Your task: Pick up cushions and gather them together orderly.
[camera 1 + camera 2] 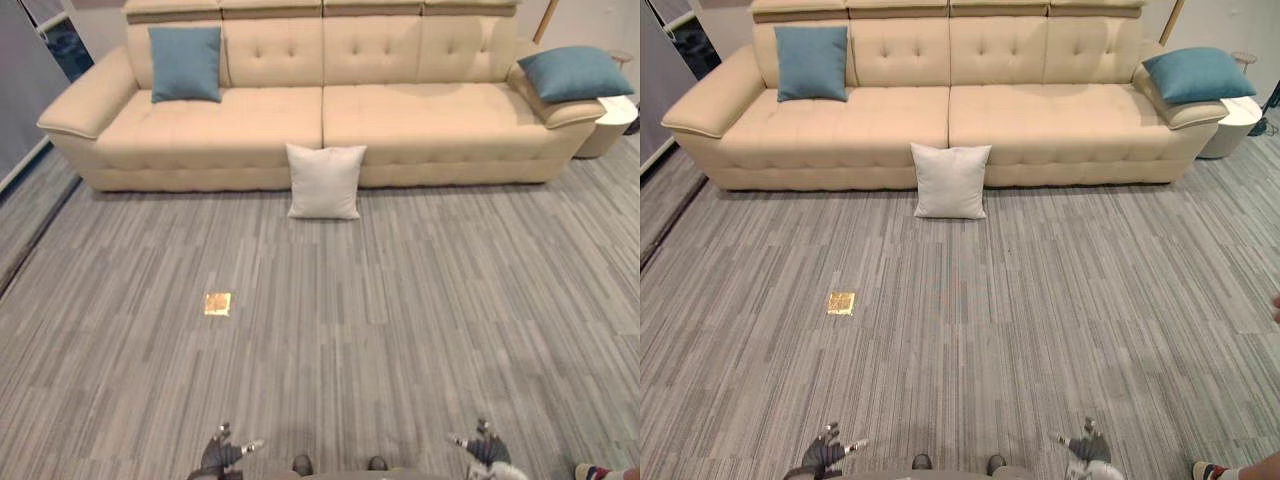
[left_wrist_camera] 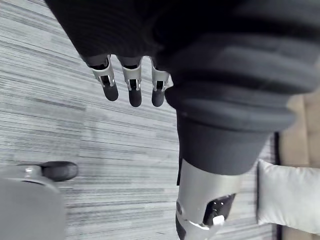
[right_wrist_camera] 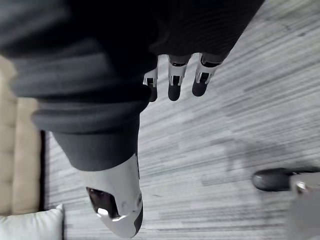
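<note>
Grey striped carpet floor (image 1: 420, 330) throughout. Long cream tufted sofa (image 1: 430, 120) along far side. Small brass floor plate (image 1: 217, 303) near left. Round white side table (image 1: 612, 125) far right, beside sofa arm.

The left hand (image 2: 131, 82) and right hand (image 3: 172, 80) have smooth silver fingers with a plastic-like sheen and matt dark tips. Each sits under a matt ribbed cover (image 2: 225, 75) that looks like rubber or cloth. Beneath the hands the floor (image 1: 400, 320) is rough, matt grey carpet, with a small shiny brass-coloured plate (image 1: 217, 303) ahead of the left hand. Far ahead of both hands, the sofa (image 1: 400, 120) shows smooth, matt cream upholstery with buttoned tufts. The white cushion (image 1: 325, 180), left blue cushion (image 1: 185, 63) and right blue cushion (image 1: 575, 73) are soft matt cloth.
</note>
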Controlling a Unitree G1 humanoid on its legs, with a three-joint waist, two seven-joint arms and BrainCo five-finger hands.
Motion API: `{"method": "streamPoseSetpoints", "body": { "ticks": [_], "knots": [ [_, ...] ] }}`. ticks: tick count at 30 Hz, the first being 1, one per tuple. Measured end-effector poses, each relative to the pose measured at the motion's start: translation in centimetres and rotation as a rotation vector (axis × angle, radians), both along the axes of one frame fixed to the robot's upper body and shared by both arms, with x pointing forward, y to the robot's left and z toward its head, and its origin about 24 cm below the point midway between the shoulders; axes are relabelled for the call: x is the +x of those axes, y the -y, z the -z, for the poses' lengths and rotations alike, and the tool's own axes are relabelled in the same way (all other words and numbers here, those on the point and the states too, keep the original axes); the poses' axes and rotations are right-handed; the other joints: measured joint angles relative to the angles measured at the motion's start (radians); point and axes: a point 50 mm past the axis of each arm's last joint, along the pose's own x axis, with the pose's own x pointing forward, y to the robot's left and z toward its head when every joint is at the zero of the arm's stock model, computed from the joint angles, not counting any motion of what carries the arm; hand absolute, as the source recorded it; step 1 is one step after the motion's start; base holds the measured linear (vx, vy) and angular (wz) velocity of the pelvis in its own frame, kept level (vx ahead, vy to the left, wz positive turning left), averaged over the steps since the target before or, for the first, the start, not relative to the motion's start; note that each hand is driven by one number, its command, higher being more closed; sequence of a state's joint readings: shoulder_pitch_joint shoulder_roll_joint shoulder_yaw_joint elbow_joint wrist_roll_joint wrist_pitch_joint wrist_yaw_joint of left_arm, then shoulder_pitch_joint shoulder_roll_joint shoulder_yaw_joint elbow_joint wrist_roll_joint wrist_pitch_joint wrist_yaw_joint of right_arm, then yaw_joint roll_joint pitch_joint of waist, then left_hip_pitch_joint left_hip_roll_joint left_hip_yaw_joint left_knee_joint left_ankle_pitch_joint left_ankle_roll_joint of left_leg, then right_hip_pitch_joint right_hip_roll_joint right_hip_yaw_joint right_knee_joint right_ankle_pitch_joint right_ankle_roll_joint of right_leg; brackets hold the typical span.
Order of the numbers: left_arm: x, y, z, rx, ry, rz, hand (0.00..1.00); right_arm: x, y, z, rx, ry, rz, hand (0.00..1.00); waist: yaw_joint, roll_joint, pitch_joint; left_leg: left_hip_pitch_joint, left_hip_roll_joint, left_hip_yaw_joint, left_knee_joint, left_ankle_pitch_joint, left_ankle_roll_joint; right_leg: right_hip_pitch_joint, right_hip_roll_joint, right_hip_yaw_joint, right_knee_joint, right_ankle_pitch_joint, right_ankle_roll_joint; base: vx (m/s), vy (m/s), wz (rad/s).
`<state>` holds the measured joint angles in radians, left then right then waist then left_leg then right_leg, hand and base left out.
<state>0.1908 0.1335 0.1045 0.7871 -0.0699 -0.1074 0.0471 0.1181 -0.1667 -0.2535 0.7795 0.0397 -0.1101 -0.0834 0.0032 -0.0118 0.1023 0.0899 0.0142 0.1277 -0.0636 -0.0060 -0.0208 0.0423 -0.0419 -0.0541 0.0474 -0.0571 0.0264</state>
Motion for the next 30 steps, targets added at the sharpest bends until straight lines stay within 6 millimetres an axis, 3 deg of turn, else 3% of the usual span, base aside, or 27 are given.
{"method": "streamPoseSetpoints", "body": {
  "ticks": [7,10,17,23,27,30],
  "knots": [
    [0.4,-0.6,-0.6,0.012,0.040,-0.017,0.00,0.7,0.3,-0.5,-0.045,0.011,-0.041,0.00,-0.013,0.008,0.018,0.021,0.003,0.010,0.027,-0.026,-0.037,0.034,-0.004,-0.002,0.001,-0.004,0.007,0.06,-0.003,0.01],
    [0.6,-0.6,-0.7,0.011,0.053,-0.018,0.00,0.5,0.6,-0.6,-0.053,0.007,-0.042,0.00,-0.019,0.011,0.021,0.021,0.002,0.011,0.043,-0.028,-0.037,0.041,-0.008,-0.002,0.005,-0.009,0.013,0.00,-0.011,0.00],
    [0.8,-0.5,-0.8,0.004,0.062,-0.024,0.00,0.1,1.0,-0.5,-0.063,-0.009,-0.038,0.00,-0.023,0.023,0.027,0.002,0.002,0.011,0.056,-0.069,0.001,0.021,-0.008,-0.010,0.025,-0.054,0.015,-0.05,-0.019,0.03],
    [0.8,-0.6,-1.0,-0.002,0.073,-0.041,0.00,0.7,0.9,-0.7,-0.061,0.004,-0.034,0.00,-0.016,0.022,0.029,-0.129,0.004,0.038,0.192,-0.151,0.023,-0.069,-0.019,-0.001,0.075,-0.077,0.031,-0.07,0.018,-0.08],
    [1.0,-0.4,-1.4,-0.008,0.109,-0.060,0.00,1.2,0.8,-0.8,-0.061,0.014,-0.025,0.00,-0.017,0.017,0.047,-0.198,-0.001,0.074,0.355,-0.270,0.059,-0.166,-0.059,0.012,0.264,-0.180,0.095,0.07,0.111,-0.16],
    [1.6,-0.8,-1.9,0.015,0.129,-0.056,0.00,1.5,-0.2,-0.5,-0.033,0.007,-0.020,0.00,-0.023,0.016,0.089,-0.138,-0.023,0.072,0.396,-0.344,0.097,-0.358,-0.108,-0.021,0.727,-0.196,0.110,0.22,0.167,-0.11]
  ]
}}
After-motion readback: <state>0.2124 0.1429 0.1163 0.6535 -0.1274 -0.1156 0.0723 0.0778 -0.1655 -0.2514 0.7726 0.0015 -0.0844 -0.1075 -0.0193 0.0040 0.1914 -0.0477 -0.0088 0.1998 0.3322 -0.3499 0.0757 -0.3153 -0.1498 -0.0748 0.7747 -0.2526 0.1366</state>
